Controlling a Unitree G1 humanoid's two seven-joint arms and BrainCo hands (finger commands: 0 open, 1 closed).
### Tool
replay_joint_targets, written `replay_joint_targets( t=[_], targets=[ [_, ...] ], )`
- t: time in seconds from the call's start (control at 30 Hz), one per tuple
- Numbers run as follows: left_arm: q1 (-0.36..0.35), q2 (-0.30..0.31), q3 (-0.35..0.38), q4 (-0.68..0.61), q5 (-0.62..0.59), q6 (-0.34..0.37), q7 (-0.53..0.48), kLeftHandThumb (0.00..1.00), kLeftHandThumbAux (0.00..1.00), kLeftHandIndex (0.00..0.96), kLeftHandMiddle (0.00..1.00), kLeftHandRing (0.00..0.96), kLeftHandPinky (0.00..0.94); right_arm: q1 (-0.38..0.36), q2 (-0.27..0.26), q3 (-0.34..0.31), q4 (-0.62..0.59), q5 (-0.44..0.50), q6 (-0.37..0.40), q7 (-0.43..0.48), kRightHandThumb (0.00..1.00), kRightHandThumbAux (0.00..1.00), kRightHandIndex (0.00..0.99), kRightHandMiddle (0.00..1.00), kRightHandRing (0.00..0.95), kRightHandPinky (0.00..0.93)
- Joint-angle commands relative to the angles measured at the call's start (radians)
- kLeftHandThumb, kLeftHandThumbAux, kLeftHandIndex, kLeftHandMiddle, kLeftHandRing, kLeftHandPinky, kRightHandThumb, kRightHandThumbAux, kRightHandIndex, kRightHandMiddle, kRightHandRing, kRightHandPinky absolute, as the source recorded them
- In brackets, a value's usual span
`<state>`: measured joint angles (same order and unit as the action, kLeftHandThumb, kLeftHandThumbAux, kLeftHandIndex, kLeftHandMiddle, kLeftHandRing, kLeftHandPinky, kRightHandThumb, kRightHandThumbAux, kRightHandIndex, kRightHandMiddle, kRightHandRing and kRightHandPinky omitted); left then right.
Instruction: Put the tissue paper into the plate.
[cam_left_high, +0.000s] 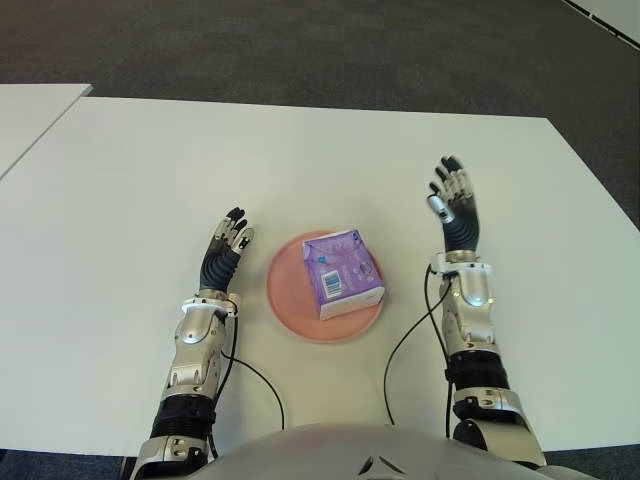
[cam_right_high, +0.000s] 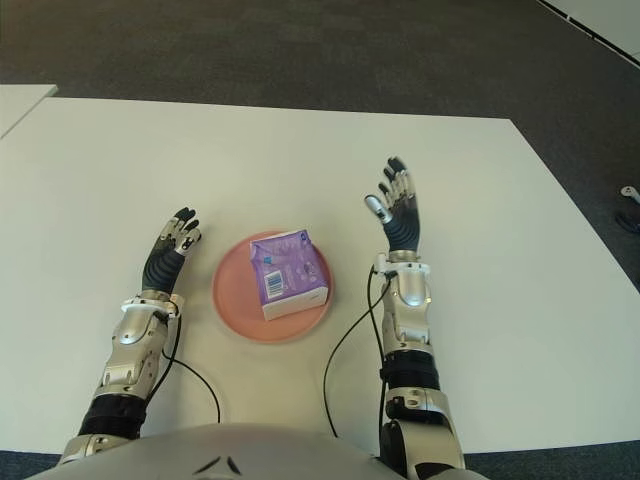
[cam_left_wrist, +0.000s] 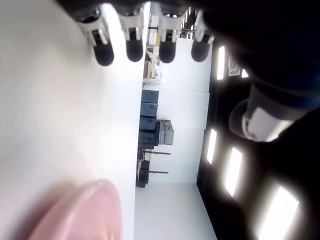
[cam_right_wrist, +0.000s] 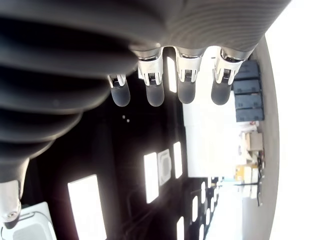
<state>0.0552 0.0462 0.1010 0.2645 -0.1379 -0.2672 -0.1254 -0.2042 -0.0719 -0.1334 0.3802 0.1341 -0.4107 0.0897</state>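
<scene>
**Tissue pack in plate, both hands empty**

The tissue pack (cam_left_high: 344, 272), a purple-printed packet with white sides, lies inside the pink plate (cam_left_high: 287, 295) on the white table (cam_left_high: 120, 200). The pack sits toward the far-right part of the plate, and its near-right corner reaches the rim or slightly past it; which of the 2 cannot be told from the eye views. A bare strip of plate shows on the left and near sides of the pack.

The left hand (cam_left_high: 225, 252) shows just left of the plate, apart from it, palm turned inward. Its fingers (cam_left_wrist: 134, 46) extend straight and hold nothing. In the left wrist view, 4 fingertips and the thumb are spread, with the plate edge (cam_left_wrist: 85, 212) in the corner.

The right hand (cam_left_high: 455, 207) shows to the right of the plate, well apart from it and farther from the robot than the left hand. Its fingers (cam_right_wrist: 186, 87) are straight and released; nothing is in its grasp.

A black cable (cam_left_high: 405, 345) runs from each forearm across the table toward the robot's body.
</scene>
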Motion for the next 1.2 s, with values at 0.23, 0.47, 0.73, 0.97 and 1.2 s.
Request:
replay_joint_targets(
  t=[0.23, 0.47, 0.73, 0.97, 1.2],
  targets=[
    [0.019, 0.004, -0.004, 0.028, 0.002, 0.036, -0.012, 0.0, 0.519, 0.0, 0.0, 0.0, 0.0, 0.017, 0.025, 0.035, 0.31, -0.053, -0.142, 0.041, 0.0, 0.596, 0.0, 0.0, 0.0, 0.0],
    [0.02, 0.005, -0.003, 0.027, 0.004, 0.038, -0.009, 0.0, 0.52, 0.0, 0.0, 0.0, 0.0, -0.019, 0.018, 0.02, 0.463, -0.054, -0.223, 0.051, 0.0, 0.596, 0.0, 0.0, 0.0, 0.0],
    [0.023, 0.009, -0.002, 0.024, 0.004, 0.04, -0.01, 0.0, 0.52, 0.0, 0.0, 0.0, 0.0, -0.047, 0.019, 0.015, 0.56, -0.061, -0.265, 0.036, 0.0, 0.607, 0.0, 0.0, 0.0, 0.0],
    [0.026, 0.011, -0.002, 0.021, 0.0, 0.044, -0.014, 0.0, 0.523, 0.0, 0.0, 0.0, 0.0, -0.058, 0.021, 0.01, 0.594, -0.058, -0.27, 0.032, 0.0, 0.617, 0.0, 0.0, 0.0, 0.0],
    [0.026, 0.012, -0.002, 0.022, -0.002, 0.047, -0.017, 0.0, 0.522, 0.0, 0.0, 0.0, 0.0, -0.059, 0.019, 0.004, 0.608, -0.057, -0.274, 0.033, 0.0, 0.623, 0.0, 0.0, 0.0, 0.0]
  ],
)
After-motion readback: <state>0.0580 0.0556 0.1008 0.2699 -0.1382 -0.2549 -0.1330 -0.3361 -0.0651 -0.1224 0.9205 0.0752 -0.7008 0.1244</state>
